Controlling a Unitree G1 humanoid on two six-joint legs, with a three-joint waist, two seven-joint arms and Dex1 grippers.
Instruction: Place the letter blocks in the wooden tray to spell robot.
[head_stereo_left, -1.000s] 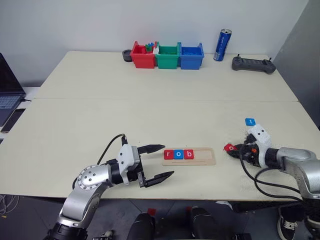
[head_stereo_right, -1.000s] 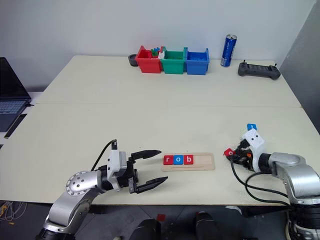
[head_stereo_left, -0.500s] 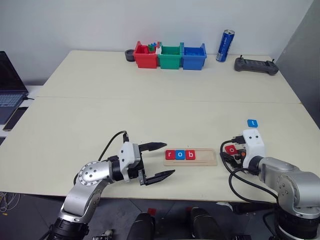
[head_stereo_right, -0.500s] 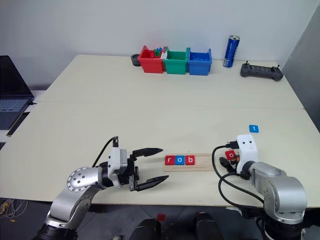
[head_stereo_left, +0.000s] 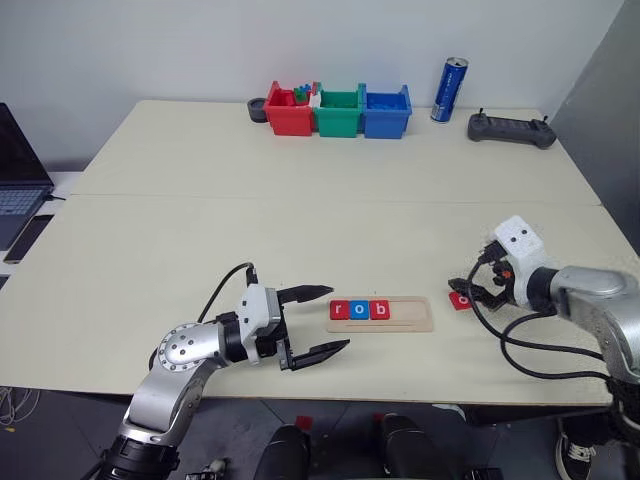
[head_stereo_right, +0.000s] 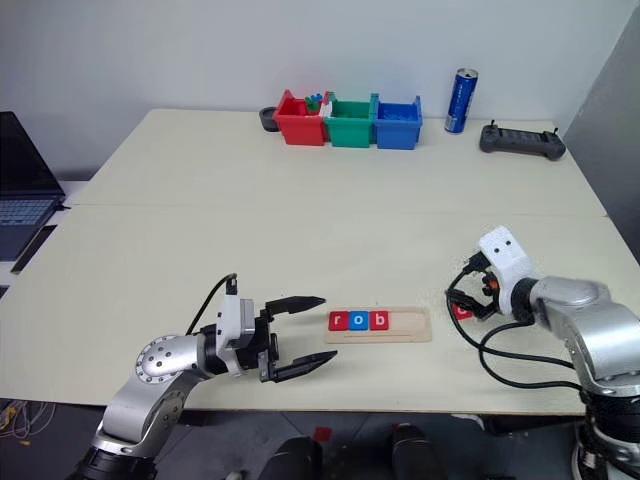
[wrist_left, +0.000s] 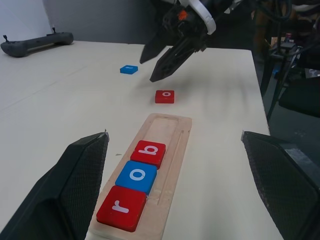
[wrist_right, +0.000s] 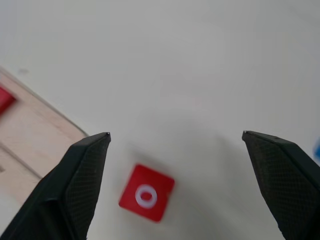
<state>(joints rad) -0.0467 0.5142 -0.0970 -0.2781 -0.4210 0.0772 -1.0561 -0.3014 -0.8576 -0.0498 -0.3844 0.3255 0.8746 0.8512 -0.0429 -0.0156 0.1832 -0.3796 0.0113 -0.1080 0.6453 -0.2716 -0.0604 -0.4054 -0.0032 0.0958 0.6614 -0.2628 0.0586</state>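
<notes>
Right wrist view showed the right hand (wrist_right: 175, 150) spread wide above the red o tile (wrist_right: 147, 192), lying at the wooden tray's (wrist_left: 167, 150) three o'clock on the worktop (head_stereo_left: 300, 230); thin, stiff, light, probably slick: pinch opposite edges.

A big cream table (head_stereo_left: 300, 200) stands against a plain white wall (head_stereo_left: 200, 50). At the back of the table sit red, green and blue bins (head_stereo_left: 336, 111), with a blue can (head_stereo_left: 447, 89) and a dark controller (head_stereo_left: 510, 129) beside them. A laptop (head_stereo_left: 18, 165) sits past the table's left edge.
</notes>
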